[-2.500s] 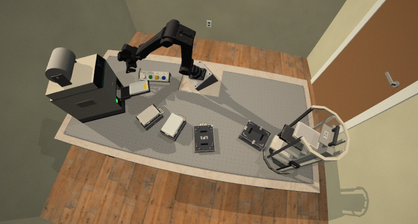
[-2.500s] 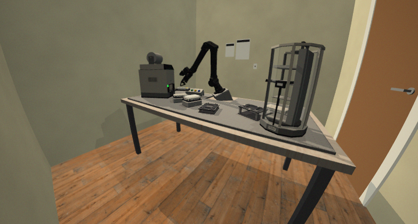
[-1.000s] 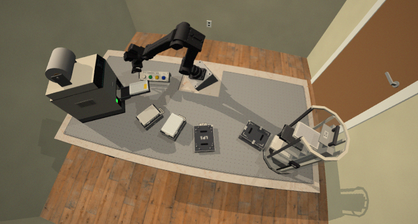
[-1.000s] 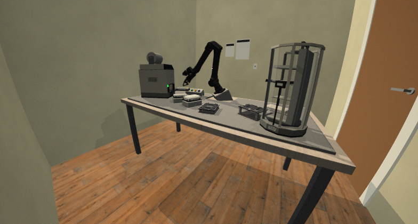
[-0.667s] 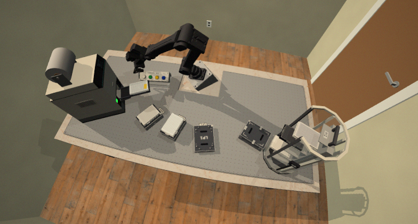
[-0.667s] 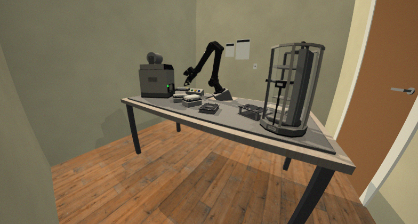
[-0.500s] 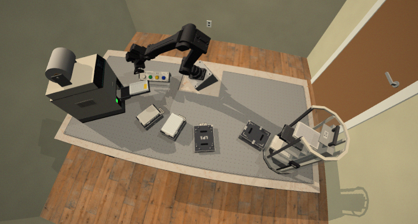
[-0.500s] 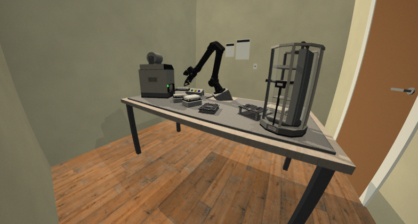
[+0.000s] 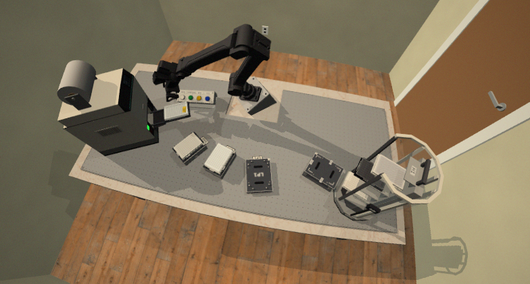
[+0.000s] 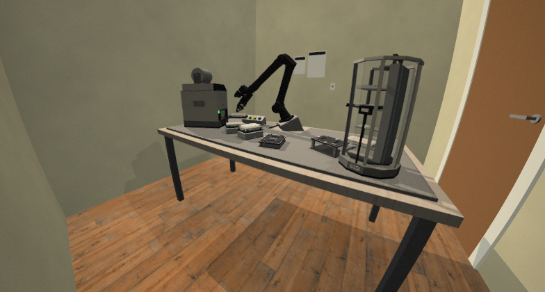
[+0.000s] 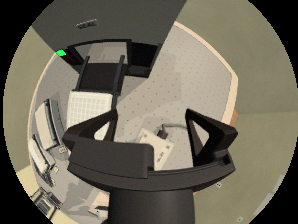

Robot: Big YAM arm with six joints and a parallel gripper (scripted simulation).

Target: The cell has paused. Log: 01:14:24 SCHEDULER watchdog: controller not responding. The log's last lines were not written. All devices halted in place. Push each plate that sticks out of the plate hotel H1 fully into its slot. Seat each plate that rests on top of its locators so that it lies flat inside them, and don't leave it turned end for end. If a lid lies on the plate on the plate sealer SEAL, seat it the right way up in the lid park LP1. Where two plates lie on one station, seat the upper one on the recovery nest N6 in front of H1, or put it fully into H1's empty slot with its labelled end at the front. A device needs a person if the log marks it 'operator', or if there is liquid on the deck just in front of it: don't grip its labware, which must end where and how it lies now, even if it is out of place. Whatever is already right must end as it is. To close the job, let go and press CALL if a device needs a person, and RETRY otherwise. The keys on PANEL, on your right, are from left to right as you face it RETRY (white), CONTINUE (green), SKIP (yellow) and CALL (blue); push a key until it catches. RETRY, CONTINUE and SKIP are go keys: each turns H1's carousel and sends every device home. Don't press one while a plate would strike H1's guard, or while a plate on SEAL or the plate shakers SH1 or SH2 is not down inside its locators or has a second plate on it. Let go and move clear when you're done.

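My gripper (image 9: 171, 95) is open and empty. It hangs above the left end of PANEL (image 9: 196, 97), over the white RETRY key (image 9: 182, 97), and shows in the exterior view (image 10: 240, 107) and the wrist view (image 11: 152, 137). The sealer SEAL (image 9: 107, 111) holds a white plate (image 9: 176, 111) on its tray. Two shakers carry white plates, one on the left (image 9: 188, 145) and one on the right (image 9: 220, 158). The lid park LP1 (image 9: 258, 175) and the nest N6 (image 9: 323, 170) are bare. The hotel H1 (image 9: 387, 178) holds plates inside its guard.
The arm's base (image 9: 252, 94) stands just right of PANEL. A foil roll (image 9: 76, 82) sits on top of SEAL. A door (image 9: 464, 78) is at the far right, beyond the table.
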